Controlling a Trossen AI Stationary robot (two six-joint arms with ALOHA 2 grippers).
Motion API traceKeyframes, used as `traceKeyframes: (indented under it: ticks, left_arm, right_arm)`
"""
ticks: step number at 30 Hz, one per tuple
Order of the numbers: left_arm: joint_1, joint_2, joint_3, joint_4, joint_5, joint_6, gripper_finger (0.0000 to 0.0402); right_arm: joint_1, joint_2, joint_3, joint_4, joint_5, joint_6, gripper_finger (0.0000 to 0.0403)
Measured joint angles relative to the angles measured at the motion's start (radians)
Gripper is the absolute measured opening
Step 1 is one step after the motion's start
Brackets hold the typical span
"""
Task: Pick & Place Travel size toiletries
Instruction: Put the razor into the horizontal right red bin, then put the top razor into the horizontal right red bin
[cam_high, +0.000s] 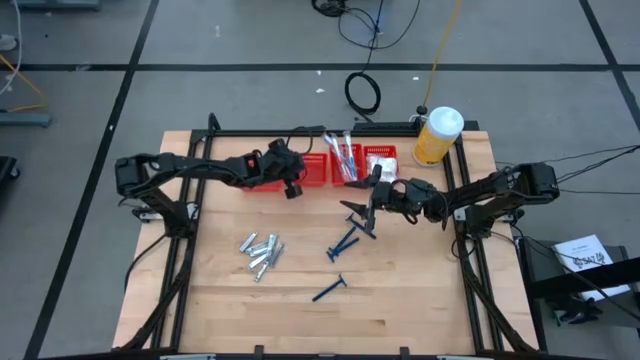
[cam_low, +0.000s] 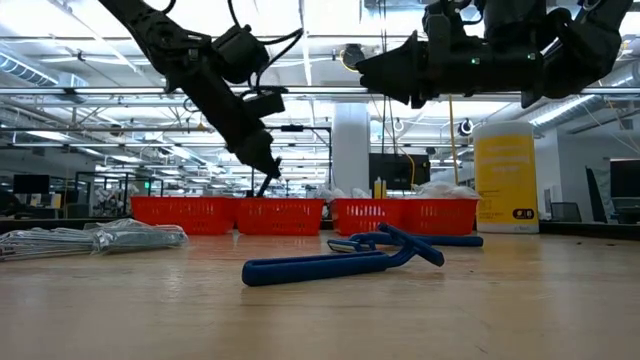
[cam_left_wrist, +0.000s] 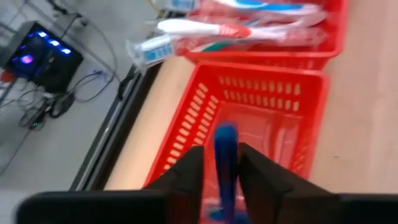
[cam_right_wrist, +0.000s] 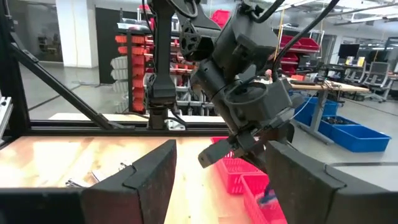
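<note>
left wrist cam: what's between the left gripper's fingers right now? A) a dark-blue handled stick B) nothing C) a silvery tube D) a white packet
A: the left wrist view shows a dark-blue stick standing between the left gripper fingers, over a red basket.

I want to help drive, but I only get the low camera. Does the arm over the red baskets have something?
Observer: Yes. A slim dark-blue plastic stick sits right at the left gripper, above a red mesh basket.
Operator: What's in the basket next to it?
Observer: The neighbouring red mesh basket holds white-teal handled sticks in clear wrap.
Operator: Is the other arm carrying anything?
Observer: No. The right gripper is open, with nothing between its fingers.
</note>
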Motion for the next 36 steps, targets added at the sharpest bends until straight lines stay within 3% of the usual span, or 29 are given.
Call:
traceKeyframes:
  ticks: [8,14,16,21,24,36]
  left_arm:
    - [-0.012,0.001,0.000,0.002,-0.064,-0.004,0.0220]
    - [-0.013,-0.003,0.000,0.011,-0.065,-0.055,0.0265]
    - [-0.016,-0.004,0.000,0.023,-0.064,-0.086,0.0272]
    - [-0.026,-0.005,0.000,0.042,-0.063,-0.100,0.0282]
    - [-0.029,-0.005,0.000,0.049,-0.060,-0.108,0.0281]
    - [-0.043,-0.005,0.000,0.090,-0.058,-0.174,0.0278]
  right_arm:
    - [0.000,0.000,0.000,-0.035,0.000,0.003,0.0239]
    - [0.028,-0.007,0.000,-0.227,0.001,0.092,0.0239]
    - [0.067,-0.028,0.001,-0.363,0.010,0.114,0.0237]
    - [0.206,-0.068,0.068,-0.823,0.195,0.195,0.0226]
    - [0.268,-0.061,0.099,-0.975,0.232,0.300,0.0223]
    - [0.289,0.111,0.071,-1.002,0.239,0.463,0.0221]
